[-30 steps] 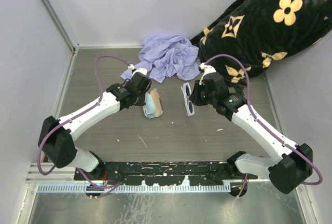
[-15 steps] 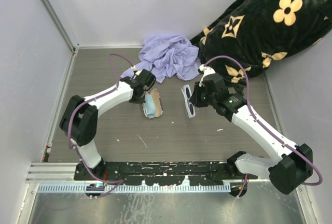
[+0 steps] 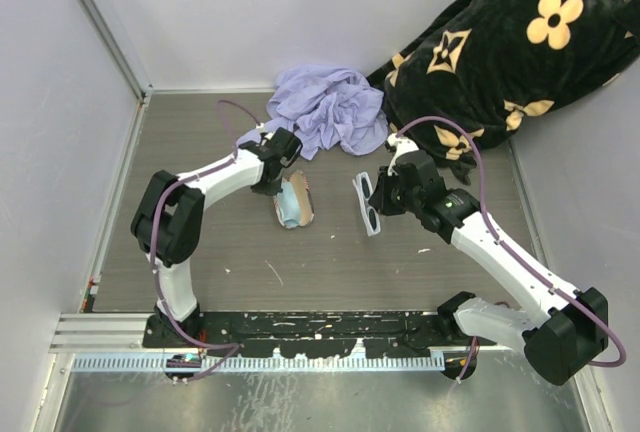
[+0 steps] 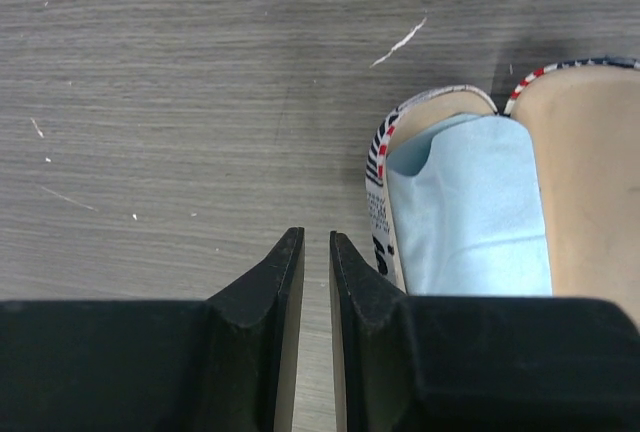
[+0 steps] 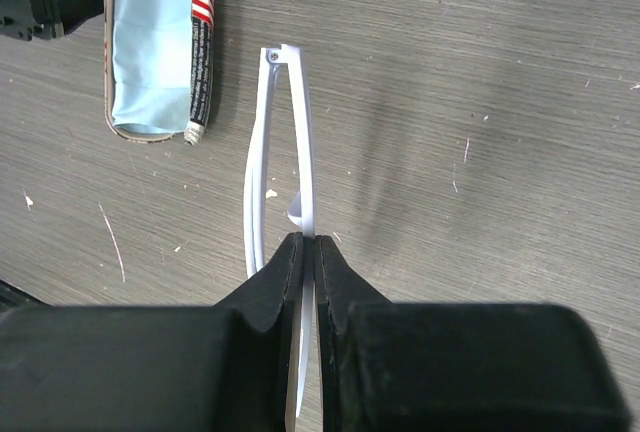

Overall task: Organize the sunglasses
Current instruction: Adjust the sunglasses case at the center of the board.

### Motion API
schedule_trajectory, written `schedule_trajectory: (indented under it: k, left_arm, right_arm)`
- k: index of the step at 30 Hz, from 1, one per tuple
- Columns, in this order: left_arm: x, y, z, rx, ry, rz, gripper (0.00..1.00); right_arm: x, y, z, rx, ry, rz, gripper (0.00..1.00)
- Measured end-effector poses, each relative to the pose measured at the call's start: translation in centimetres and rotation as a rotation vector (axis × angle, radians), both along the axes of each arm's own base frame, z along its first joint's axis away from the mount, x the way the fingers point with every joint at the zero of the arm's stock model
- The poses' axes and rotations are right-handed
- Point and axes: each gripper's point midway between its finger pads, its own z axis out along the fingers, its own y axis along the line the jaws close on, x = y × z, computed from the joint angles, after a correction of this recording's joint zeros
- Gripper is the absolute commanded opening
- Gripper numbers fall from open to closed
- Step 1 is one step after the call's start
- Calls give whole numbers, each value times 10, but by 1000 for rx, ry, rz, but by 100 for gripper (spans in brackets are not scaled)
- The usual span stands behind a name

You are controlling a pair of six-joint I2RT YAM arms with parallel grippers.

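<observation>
Left gripper (image 4: 316, 237): jaws drawn to a thin slit, nothing between them, poised just left of the case.
Case (image 3: 293, 202): lying open on the table (image 3: 200, 242), a light-blue cloth (image 4: 465, 212) inside.
Sunglasses (image 5: 280, 152): folded, right of the case and apart from it.
Right gripper (image 5: 308, 242): clamped on the white frame.

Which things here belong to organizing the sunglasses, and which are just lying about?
Belonging: sunglasses, pinched in the right gripper; open striped case, probably where they go; light-blue cloth lying inside it.
Lying about: crumpled purple cloth; black flower-print blanket.
</observation>
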Motion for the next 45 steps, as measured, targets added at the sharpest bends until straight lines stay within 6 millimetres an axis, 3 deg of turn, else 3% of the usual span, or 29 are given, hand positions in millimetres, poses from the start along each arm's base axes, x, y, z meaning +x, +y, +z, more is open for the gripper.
schedule_trajectory:
  k: [15,27,33,45]
  left_arm:
    - [15,-3,-12,11,22,-26,17]
    - [37,-13,-8,-12,11,-72,17]
    - [51,-23,-10,-37,15,-99,16]
    - [57,-44,-18,-111,47,-152,16]
  right_arm:
    - [-2,0,-1,3,2,4,0]
    - [-3,1,-1,8,4,9,0]
    - [-4,1,-1,9,4,11,0]
    - [-5,-2,12,31,-30,-7,0]
